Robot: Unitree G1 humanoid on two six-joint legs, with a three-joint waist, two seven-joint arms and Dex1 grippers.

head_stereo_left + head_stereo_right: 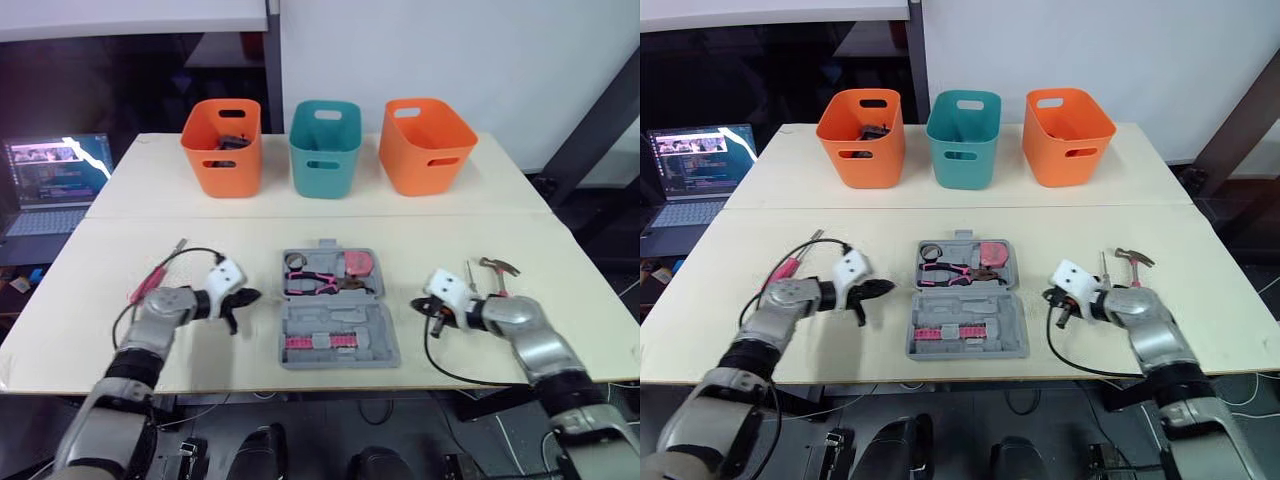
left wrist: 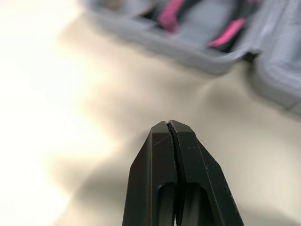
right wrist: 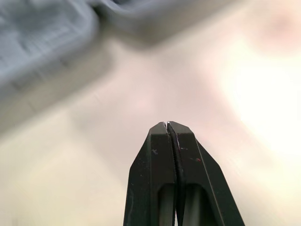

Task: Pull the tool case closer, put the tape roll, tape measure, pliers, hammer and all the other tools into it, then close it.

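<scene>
I see the pale table (image 1: 500, 240) spanning most of the frame. The tool case (image 1: 380, 330) lies open and flat at centre, slightly below the middle, between my two arms.

Along the top of the frame stand three bins in a row: an orange bin (image 1: 222, 150) at upper left with something dark inside, a teal bin (image 1: 325, 150) in the middle and a second orange bin (image 1: 425, 150) at upper right. A laptop (image 1: 55, 180) with its screen lit sits at the left edge.

My left gripper (image 1: 245, 298) hovers just left of the case, its fingers pressed together on nothing. My right gripper (image 1: 420, 305) sits just right of the case, also closed up and empty.

The hammer (image 1: 497, 268) lies on the table at right of centre, beyond the right gripper, with a thin screwdriver (image 1: 470, 275) beside it. A pink-handled tool (image 1: 150, 280) lies at left of centre, past the left gripper.

In the case's upper half I can pick out the pliers (image 1: 320, 285) with pink grips, the pink tape measure (image 1: 358, 264) to their upper right, and a dark ring, likely the tape roll (image 1: 296, 262), at the upper left corner.
</scene>
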